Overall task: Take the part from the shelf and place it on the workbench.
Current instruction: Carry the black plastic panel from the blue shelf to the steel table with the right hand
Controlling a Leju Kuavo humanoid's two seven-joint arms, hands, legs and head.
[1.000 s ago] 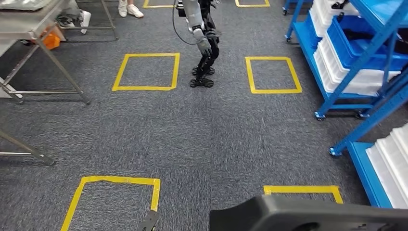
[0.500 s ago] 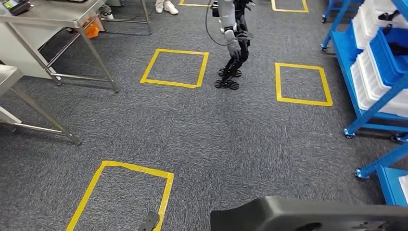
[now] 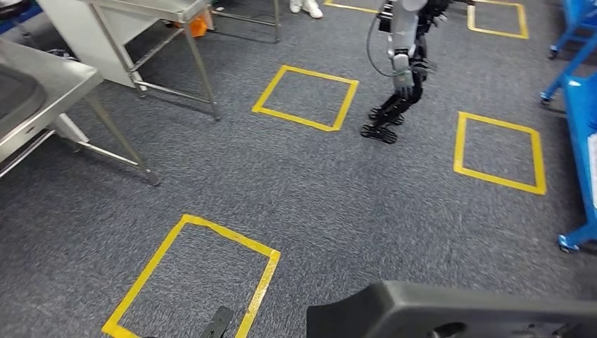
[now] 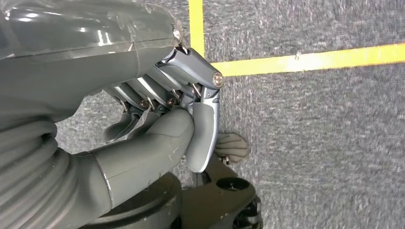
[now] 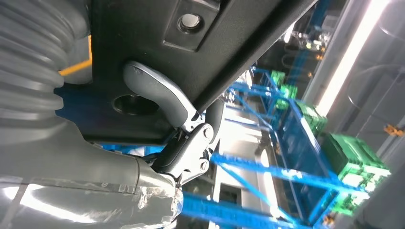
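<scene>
The part (image 3: pixel 457 310) is a black, matte moulded panel with rounded edges; a round hole and a recessed bolt seat show on its face in the right wrist view (image 5: pixel 191 43). In the head view it lies at the near right edge of the frame, its long axis running left to right, the rounded left end slightly higher than the rest. The right hand (image 5: pixel 176 114) holds the part from below, with a finger curled against its underside beside the hole. The left hand (image 4: pixel 162 119) holds nothing, its fingers curled in against the thumb above grey carpet (image 3: pixel 317 190) marked with yellow tape squares (image 3: pixel 197 274). A steel workbench (image 3: pixel 35 98) stands far left. A blue shelf (image 3: pixel 581 105) stands at the right. Another robot (image 3: pixel 401 63) stands far centre.
</scene>
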